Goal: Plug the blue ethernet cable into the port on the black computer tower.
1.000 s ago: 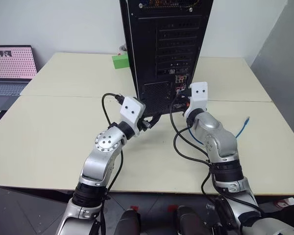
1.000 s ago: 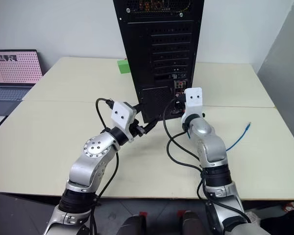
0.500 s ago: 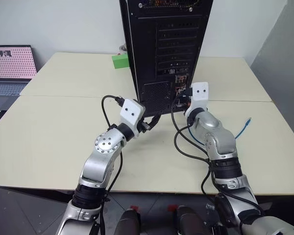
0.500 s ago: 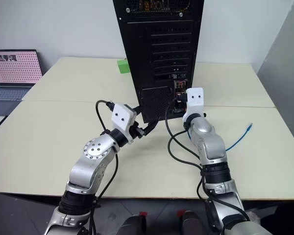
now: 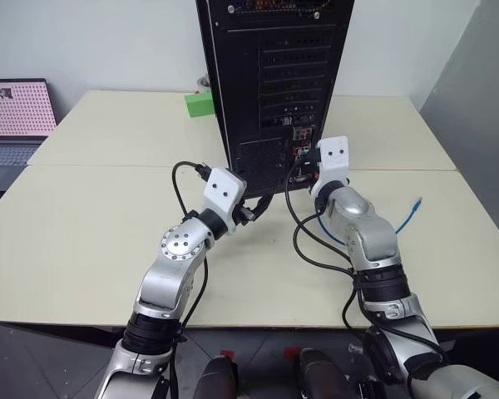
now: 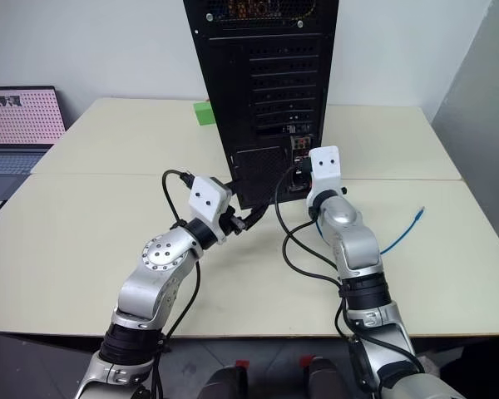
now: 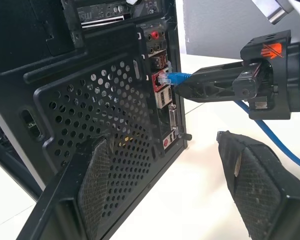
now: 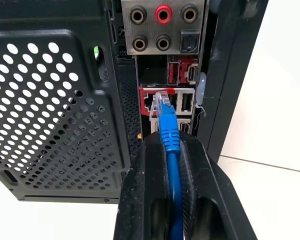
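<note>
Right now my right gripper [image 8: 170, 150] is pinched tight on the blue cable [image 8: 168, 135] just behind its clear plug [image 8: 161, 104], and the plug's tip sits at the mouth of the red-framed port [image 8: 151, 103] low on the back of the black tower [image 5: 274, 75]. From my left wrist the plug looks to be touching the socket, but I can't tell whether it has gone in at all, let alone latched.

My worry is the line-up. In the right wrist view the plug seems to sit a little toward the USB slots [image 8: 186, 102] beside the socket, so a straight push could jam it against the red frame. The cord is soft, and with my fingers behind the plug it may buckle or slide back through my grip.

A skewed plug could also wedge partway and feel seated when it isn't; letting go then would let the cable's own pull drag it out. The far end [image 5: 417, 204] lies loose on the table [image 5: 91, 224] beyond my right arm, so it shouldn't tug much.

My left gripper [image 5: 262, 204] stands wide and empty by the tower's lower corner, one finger [image 7: 97, 175] close against the perforated panel. If I shove hard, the tower may shift, and that hand isn't bracing it firmly.
</note>
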`<action>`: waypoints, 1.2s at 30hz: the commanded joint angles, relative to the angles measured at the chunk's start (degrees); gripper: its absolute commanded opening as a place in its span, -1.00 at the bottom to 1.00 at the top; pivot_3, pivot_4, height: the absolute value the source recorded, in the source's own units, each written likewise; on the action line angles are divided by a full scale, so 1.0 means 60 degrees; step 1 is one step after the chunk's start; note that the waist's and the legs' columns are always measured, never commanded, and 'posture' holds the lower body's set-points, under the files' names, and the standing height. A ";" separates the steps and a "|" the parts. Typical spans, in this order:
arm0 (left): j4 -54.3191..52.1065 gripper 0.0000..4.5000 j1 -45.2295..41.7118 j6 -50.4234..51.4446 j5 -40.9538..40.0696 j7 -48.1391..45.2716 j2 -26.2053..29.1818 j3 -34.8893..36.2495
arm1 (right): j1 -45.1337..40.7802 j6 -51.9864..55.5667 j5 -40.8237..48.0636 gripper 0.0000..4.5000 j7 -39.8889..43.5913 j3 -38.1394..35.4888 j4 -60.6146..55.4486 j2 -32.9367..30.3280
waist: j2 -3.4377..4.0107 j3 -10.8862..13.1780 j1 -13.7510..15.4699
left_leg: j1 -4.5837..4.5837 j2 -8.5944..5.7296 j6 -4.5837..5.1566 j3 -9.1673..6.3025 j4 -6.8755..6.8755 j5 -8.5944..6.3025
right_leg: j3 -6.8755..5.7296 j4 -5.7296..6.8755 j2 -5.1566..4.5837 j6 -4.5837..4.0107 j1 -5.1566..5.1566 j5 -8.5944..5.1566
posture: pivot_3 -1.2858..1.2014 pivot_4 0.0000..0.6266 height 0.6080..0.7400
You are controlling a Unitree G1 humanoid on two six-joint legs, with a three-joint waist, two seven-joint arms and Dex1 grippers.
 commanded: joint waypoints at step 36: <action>-0.0060 0.55 -0.0042 -0.0306 0.0091 -0.0056 0.0057 0.0049 | -0.0286 -0.0436 -0.0283 -1.00 0.0167 -0.0106 0.0229 0.0099 | 0.0000 0.0000 -0.0014 | -0.0003 0.0000 0.0000 -0.0001 0.0000 0.0000 | 0.0000 -0.0002 0.0000 0.0000 -0.0002 0.0000 | 0.03 -0.52 1.00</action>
